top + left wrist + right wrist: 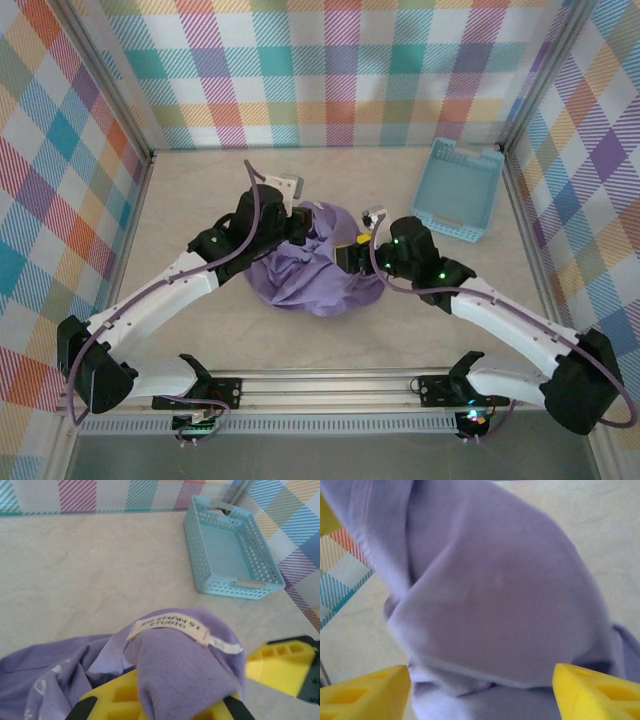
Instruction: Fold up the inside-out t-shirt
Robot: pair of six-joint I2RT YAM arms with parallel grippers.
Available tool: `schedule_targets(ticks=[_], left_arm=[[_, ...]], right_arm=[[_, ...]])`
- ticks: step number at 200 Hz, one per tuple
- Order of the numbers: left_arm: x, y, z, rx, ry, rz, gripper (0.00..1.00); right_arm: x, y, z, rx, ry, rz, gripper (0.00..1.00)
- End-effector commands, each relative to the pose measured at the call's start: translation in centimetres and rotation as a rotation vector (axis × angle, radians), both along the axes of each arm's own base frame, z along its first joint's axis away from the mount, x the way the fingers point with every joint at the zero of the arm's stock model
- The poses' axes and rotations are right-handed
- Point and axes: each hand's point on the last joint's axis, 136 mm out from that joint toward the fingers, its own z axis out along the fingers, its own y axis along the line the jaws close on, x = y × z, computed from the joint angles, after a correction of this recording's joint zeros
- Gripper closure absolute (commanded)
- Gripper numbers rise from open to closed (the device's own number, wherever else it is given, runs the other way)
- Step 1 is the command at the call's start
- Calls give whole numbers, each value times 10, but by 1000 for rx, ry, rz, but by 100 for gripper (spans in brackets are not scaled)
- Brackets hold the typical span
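Soft lavender t-shirt (310,275) lay crumpled on the desk (200,190).
Left end effector (165,707) clamped its labelled fold; right end effector (480,690) gaped open.

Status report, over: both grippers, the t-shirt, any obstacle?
Left gripper shut on t-shirt, which lies bunched, not folded. Right gripper open at the fabric. Blue basket apart, far right.

I see my left arm (170,290) and right arm (510,320): white shells, black joints, black bases. Purple cables (140,305) trail along both. Small green lights (440,273) glow on them. Yellow fingers (365,695), moulded hollows.
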Motion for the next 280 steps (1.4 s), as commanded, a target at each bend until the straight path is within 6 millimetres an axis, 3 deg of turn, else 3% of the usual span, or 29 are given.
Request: schedule_targets(ticks=[1, 36, 73, 86, 99, 114, 126, 139, 163, 183, 200, 215, 233, 254, 280], left_arm=[[0, 8, 27, -30, -40, 41, 100], [1, 13, 47, -41, -70, 66, 100], [2, 34, 79, -37, -136, 142, 100], [2, 46, 94, -37, -167, 182, 100], [2, 61, 109, -37, -196, 229, 100], [0, 76, 128, -50, -229, 270, 100], [-4, 87, 145, -64, -262, 283, 100], [-8, 96, 162, -79, -285, 284, 100], [-18, 105, 195, -154, -319, 250, 100], [-34, 113, 218, -198, -354, 234, 100], [-47, 118, 224, -247, -362, 229, 100], [-54, 117, 215, -274, -337, 209, 100], [-48, 117, 185, -264, -279, 239, 100], [-27, 130, 117, -138, -156, 379, 100], [-6, 149, 12, 30, 44, 544, 100]], right_arm=[[-15, -2, -26, -28, 64, 0, 17], [-21, 25, -48, 25, 141, 47, 11], [-13, 40, -98, -54, 258, 6, 12], [-7, 35, -114, -111, 285, -43, 19], [1, 23, -125, -176, 288, -111, 36], [17, 3, -126, -245, 270, -201, 65], [29, -11, -114, -260, 241, -252, 83], [45, -26, -84, -243, 177, -300, 100], [63, -44, -11, -179, 61, -330, 100], [56, -46, 62, -111, -45, -257, 100], [50, -49, 100, -123, -98, -230, 100], [48, -49, 113, -143, -105, -212, 100], [55, -47, 111, -155, -98, -222, 100], [75, -43, 89, -185, -37, -247, 100], [110, -34, 30, -296, 97, -278, 100]])
